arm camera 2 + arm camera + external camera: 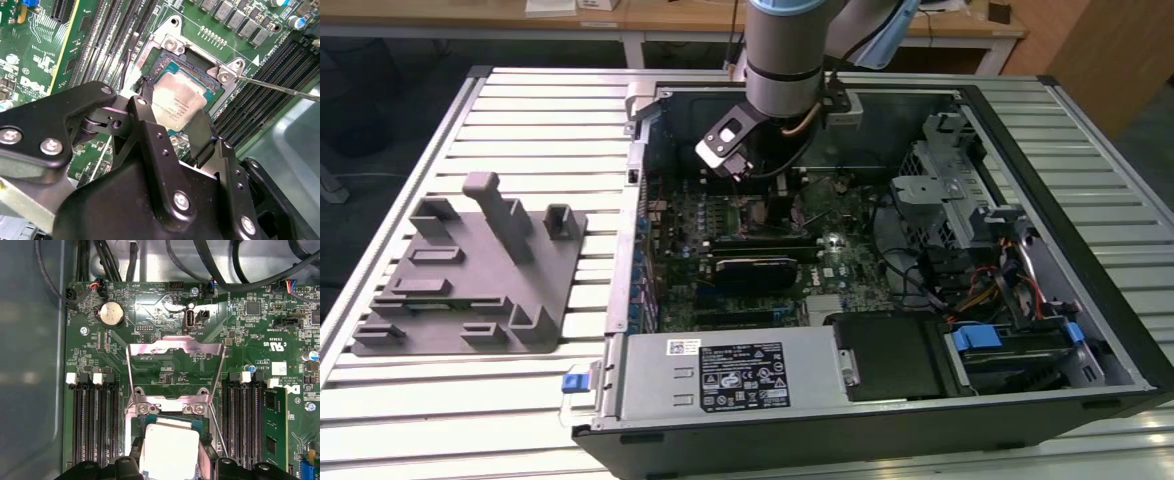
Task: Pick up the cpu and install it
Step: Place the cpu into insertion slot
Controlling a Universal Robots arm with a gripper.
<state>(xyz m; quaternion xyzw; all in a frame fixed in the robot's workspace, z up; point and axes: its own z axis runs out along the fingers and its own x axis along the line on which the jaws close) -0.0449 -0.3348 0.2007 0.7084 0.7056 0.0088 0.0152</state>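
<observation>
black gripper [172,122] body sits closest to you in the second wrist view, its two fingers [140,115] reaching down on opposite sides of the cpu [177,100]. the pads look pressed against the chip's edges, so read it as clamped on the cpu. the cpu hangs right over the socket [172,67], and in the first wrist view its silvery top [170,447] covers most of the opening, with the socket's rim showing along one side. you are in the install step, at the placing itself. you cannot tell from these views whether the chip is already down in the socket or just above it. seating it calls for the chip to be level and square to the socket rim, with no sideways shove onto the contacts. the load plate [175,347] stands swung open past the socket, and the thin lever [280,87] angles out beside it, close to one finger. ram slots [95,420] flank the socket on both sides, near the fingers' outer faces. cables [240,270] loop beyond the board's [150,300] far edge, well apart from the work. in the exterior view the arm [787,60] drops into the open case [881,440], while the grey tray [467,280] lies near the table's [400,400] edge on the exterior view's left.
</observation>
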